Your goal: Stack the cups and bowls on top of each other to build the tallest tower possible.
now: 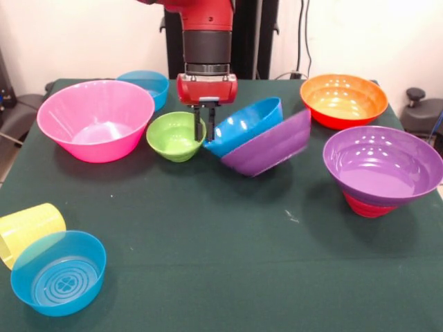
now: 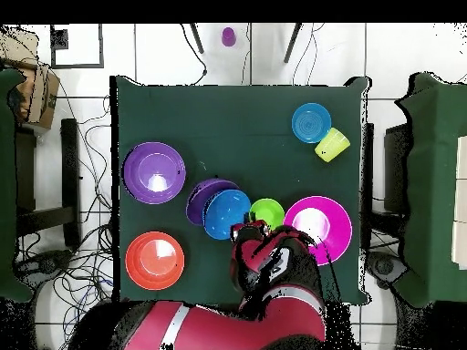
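My gripper (image 1: 206,128) is low at the table's middle. Its fingers stand close together astride the right rim of the green bowl (image 1: 174,135), shut on it. Right beside them a blue bowl (image 1: 243,124) lies nested in a purple bowl (image 1: 270,146), and both are tilted with the right side up. Overhead, the gripper (image 2: 248,231) sits between the green bowl (image 2: 267,212) and the blue bowl (image 2: 226,213). A ribbed yellow cup (image 1: 28,229) lies on its side at the front left, touching a translucent blue bowl (image 1: 59,272).
A large pink bowl (image 1: 95,119) stands left of the green one, with another translucent blue bowl (image 1: 145,84) behind it. An orange bowl (image 1: 342,100) is at the back right. A wide purple bowl (image 1: 382,164) sits on a red bowl (image 1: 367,206). A purple cup (image 2: 228,36) lies off the table.
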Motion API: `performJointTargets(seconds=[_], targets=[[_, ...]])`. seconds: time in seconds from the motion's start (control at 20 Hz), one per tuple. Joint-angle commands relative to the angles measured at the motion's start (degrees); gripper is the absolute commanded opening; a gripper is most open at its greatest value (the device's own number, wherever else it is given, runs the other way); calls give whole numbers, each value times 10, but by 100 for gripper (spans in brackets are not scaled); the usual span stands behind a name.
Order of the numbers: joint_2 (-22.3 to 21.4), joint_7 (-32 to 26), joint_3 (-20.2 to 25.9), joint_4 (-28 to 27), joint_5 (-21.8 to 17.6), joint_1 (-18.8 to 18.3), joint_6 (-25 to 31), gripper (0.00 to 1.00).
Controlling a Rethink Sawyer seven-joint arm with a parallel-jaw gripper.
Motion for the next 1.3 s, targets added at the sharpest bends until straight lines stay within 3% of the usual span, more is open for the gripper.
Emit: performJointTargets(seconds=[0.05, 0.25, 0.35, 0.6, 1.3], targets=[[20, 26, 94, -29, -16, -5, 15, 0], [-29, 48, 129, 11, -30, -27, 47, 0], [-73, 52, 159, 45, -35, -48, 82, 0], [-163, 23, 244, 125, -5, -114, 160, 0], [-246, -19, 324, 195, 75, -173, 235, 0]])
